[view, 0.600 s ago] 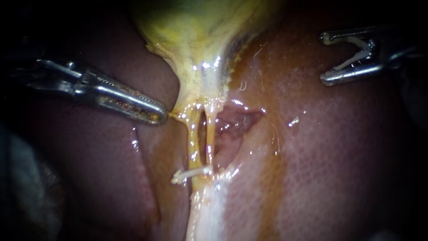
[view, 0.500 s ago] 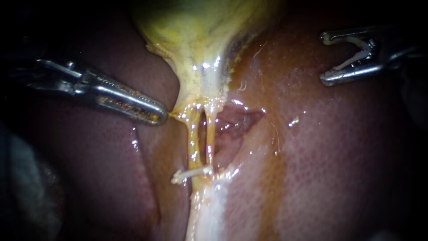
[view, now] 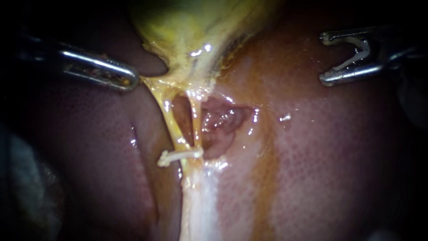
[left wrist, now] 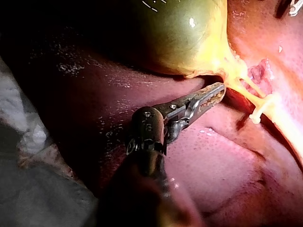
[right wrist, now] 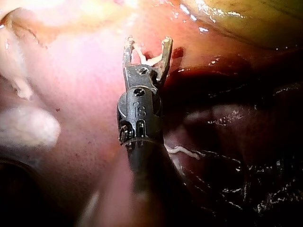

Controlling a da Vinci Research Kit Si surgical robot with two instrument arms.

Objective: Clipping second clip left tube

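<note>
The yellow-green gallbladder narrows into two thin yellow tubes. The left tube and the right tube slant down to a white clip that lies across their lower ends. My left instrument is shut on the yellow tissue at the gallbladder's neck and holds it out to the left; the left wrist view shows those jaws together at that tissue. My right instrument hangs at the upper right, well away from the tubes. Its jaws are open with a white clip seated between them.
Pink-red liver surrounds the tubes. A raw, wet patch lies just right of the right tube. A pale band of tissue runs down from the clip. In the left wrist view, white cloth lies beside the liver.
My left instrument has moved up and to the left, dragging the gallbladder's neck with it. The tubes now slant and stand further apart. The right instrument has stayed put.
</note>
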